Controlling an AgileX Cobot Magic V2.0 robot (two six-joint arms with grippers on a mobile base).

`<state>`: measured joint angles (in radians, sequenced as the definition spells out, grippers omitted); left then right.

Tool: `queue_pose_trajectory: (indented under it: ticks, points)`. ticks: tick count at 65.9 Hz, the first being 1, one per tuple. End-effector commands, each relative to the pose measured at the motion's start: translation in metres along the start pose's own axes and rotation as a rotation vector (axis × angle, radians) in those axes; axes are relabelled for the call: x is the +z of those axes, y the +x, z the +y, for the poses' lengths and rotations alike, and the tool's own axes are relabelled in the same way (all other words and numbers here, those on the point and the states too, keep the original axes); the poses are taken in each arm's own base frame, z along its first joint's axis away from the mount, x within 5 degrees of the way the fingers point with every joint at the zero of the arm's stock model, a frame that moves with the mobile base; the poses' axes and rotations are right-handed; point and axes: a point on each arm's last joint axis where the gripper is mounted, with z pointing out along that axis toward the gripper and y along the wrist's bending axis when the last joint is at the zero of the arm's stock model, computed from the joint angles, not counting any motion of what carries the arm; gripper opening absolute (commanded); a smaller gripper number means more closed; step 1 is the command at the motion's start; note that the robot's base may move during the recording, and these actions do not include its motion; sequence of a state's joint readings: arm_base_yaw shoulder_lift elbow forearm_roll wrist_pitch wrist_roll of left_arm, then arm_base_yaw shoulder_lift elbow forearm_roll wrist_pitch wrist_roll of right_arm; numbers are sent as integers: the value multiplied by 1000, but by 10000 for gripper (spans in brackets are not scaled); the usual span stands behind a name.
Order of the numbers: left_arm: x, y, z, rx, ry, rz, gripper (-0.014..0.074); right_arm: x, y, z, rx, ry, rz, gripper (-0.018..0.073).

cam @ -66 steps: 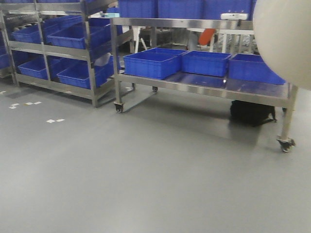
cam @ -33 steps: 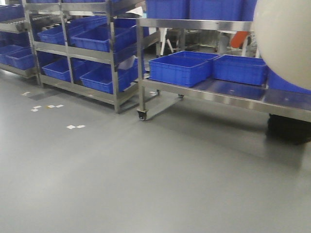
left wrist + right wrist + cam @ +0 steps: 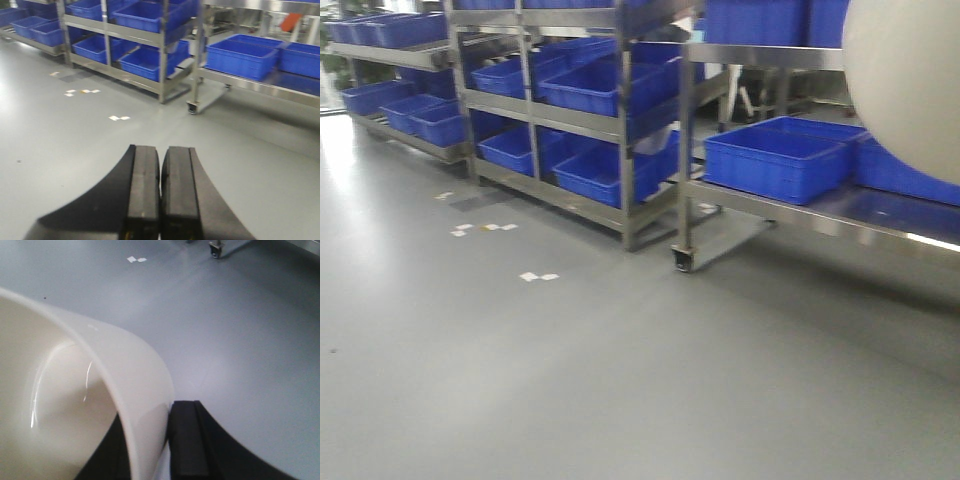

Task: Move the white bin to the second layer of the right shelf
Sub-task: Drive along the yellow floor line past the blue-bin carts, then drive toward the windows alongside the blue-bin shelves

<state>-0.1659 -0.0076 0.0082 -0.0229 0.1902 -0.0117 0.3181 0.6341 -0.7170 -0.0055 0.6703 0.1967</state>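
Note:
The white bin [image 3: 905, 80] fills the top right corner of the front view as a cream-white curved wall, held off the floor. In the right wrist view its rim and hollow inside [image 3: 125, 370] take up the left half. My right gripper [image 3: 165, 412] is shut on the bin's wall, one finger [image 3: 187, 440] outside and the other inside. My left gripper [image 3: 160, 150] is shut with nothing in it, hanging over bare grey floor. The right shelf second layer is in view.
Steel racks [image 3: 625, 130] loaded with blue crates [image 3: 590, 90] run along the back left. A steel table on castors [image 3: 682, 262] stands at the right, with blue crates [image 3: 775, 160] on its lower deck. White tape marks [image 3: 538, 276] dot the grey floor.
The racks and the table have slid to the right across the front view, and more racks show at the left. The bin keeps its place in the frame.

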Motion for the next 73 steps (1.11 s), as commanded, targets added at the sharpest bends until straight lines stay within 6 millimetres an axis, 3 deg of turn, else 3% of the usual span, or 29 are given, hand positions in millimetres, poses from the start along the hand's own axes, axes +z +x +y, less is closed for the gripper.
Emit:
queue_pose_trajectory:
  ticks: [1, 73]
  points:
    - [1, 0, 0, -11, 8, -77, 85, -6, -16, 2, -5, -17, -117, 52]
    - [1, 0, 0, -11, 8, -77, 85, -6, -16, 2, -5, -17, -117, 52]
